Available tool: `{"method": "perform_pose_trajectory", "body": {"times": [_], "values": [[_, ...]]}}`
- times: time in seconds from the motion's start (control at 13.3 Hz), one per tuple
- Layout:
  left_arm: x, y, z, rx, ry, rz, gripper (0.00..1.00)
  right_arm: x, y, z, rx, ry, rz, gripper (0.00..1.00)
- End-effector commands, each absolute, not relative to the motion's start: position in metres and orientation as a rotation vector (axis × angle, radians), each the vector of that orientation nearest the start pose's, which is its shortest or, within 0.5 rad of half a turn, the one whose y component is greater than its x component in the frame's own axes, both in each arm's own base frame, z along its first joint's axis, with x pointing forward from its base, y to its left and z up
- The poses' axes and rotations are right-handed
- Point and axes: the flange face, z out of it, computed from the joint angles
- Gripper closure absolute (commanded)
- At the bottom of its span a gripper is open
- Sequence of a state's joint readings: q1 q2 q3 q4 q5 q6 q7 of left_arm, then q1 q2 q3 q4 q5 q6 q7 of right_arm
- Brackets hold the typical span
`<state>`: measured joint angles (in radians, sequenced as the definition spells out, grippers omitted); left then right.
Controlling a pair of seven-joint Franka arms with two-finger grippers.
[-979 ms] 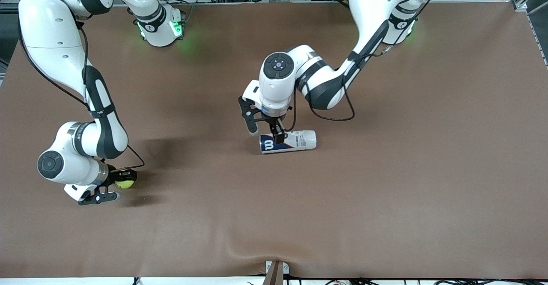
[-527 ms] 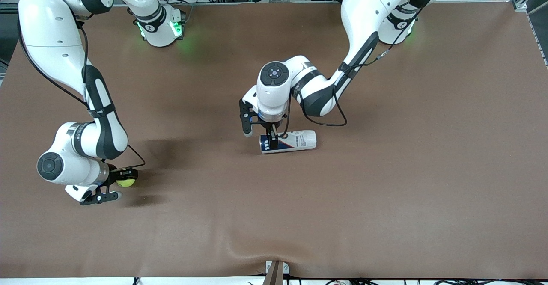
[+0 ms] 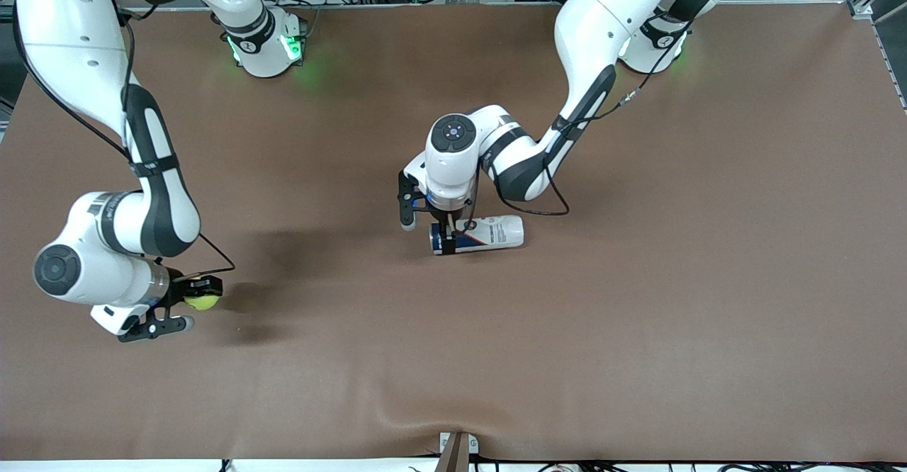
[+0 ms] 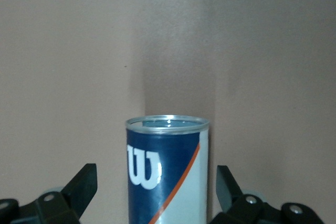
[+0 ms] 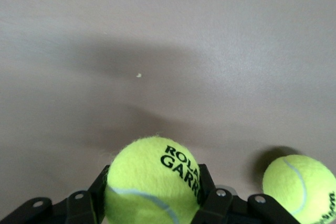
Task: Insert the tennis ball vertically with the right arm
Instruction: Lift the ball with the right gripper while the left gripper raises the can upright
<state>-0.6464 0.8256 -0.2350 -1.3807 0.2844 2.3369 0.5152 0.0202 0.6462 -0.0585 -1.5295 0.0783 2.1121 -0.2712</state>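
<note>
While the right claw (image 3: 186, 300) is clamped on a tennis ball (image 3: 201, 302) and lifting it off the surface (image 3: 638, 330) at the right arm's end, you are seeing the right arm (image 3: 152, 195) rise compared with a second ago. In the right wrist view a second ball (image 5: 300, 190) is lying on the surface just beside the held one. Farther from the front camera, near the middle, the can (image 3: 476, 234) is lying on its side, and the left claw (image 3: 424, 222) is dropping over its open end, lower than before, fingers spread wide on either side of the rim and not yet touching. I judge you are getting the can stood upright next, so the ball can go in from above.
</note>
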Motion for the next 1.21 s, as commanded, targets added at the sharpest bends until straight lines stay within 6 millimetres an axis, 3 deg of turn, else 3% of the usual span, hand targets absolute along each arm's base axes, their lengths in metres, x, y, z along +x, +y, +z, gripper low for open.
{"method": "perform_pose_trajectory", "body": {"times": [0.0, 0.83, 1.13], "values": [[0.514, -0.554, 0.235, -2.244, 2.117, -0.271, 0.00, 0.693, -0.005, 0.307, -3.047, -0.317, 0.067, 0.75], [0.518, -0.553, 0.205, -2.243, 2.114, -0.229, 0.00, 0.689, 0.016, 0.364, -2.960, -0.288, -0.020, 0.75], [0.518, -0.553, 0.192, -2.246, 2.116, -0.211, 0.00, 0.681, 0.048, 0.389, -2.949, -0.245, -0.007, 0.75]]}}
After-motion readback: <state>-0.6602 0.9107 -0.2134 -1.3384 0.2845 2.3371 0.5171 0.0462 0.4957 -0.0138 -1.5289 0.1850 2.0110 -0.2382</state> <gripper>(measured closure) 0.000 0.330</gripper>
